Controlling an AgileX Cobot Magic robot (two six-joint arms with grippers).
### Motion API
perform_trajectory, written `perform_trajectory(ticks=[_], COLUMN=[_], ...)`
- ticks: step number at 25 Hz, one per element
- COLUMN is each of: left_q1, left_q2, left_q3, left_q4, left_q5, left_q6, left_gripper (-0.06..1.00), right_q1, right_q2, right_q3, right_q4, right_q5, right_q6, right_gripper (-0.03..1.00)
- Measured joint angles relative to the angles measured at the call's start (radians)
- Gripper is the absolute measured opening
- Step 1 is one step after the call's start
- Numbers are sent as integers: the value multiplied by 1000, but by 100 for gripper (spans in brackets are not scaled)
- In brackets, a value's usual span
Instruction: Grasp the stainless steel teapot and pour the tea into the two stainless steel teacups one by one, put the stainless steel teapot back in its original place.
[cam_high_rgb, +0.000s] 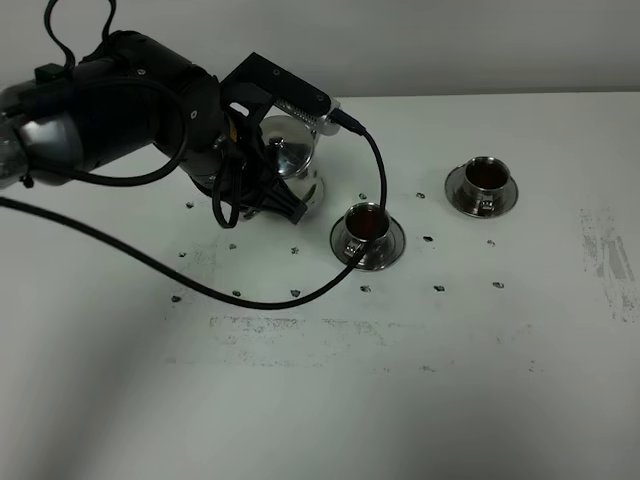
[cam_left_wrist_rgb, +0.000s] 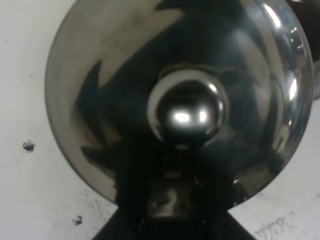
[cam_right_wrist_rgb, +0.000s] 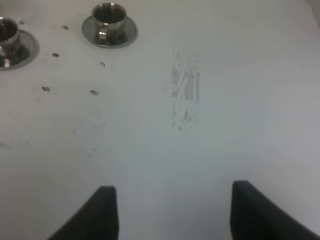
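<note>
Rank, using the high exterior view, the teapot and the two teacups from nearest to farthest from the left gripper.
1. The stainless steel teapot, in the left gripper itself, left of both cups.
2. The nearer teacup, mid-table, just right of the pot.
3. The far teacup, farther right and toward the back.

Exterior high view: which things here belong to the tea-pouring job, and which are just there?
Part of the job:
- teapot, held by the left gripper
- near cup on its saucer, dark tea inside
- far cup on its saucer, dark tea inside

Just there:
- table
- dark specks and scuffed patch on it
- black cable
</note>
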Motion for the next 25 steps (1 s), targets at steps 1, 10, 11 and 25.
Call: perform_trajectory(ticks=[1, 10, 11, 25], left_q1=[4, 26, 26, 59], left_q2=[15, 178, 192, 255], left_q3=[-19, -170, -182, -219], left_q4=[0, -1, -1, 0], left_q5=[9, 24, 25, 16], left_q6=[0, -38, -46, -151], left_gripper=[19, 19, 19, 19], right_q1=[0, 0, 0, 0], right_q2=[0, 0, 0, 0], right_q3=[0, 0, 0, 0], right_q4=[0, 0, 0, 0], right_q5=[0, 0, 0, 0], right_q6=[0, 0, 0, 0], right_gripper=[50, 50, 50, 50])
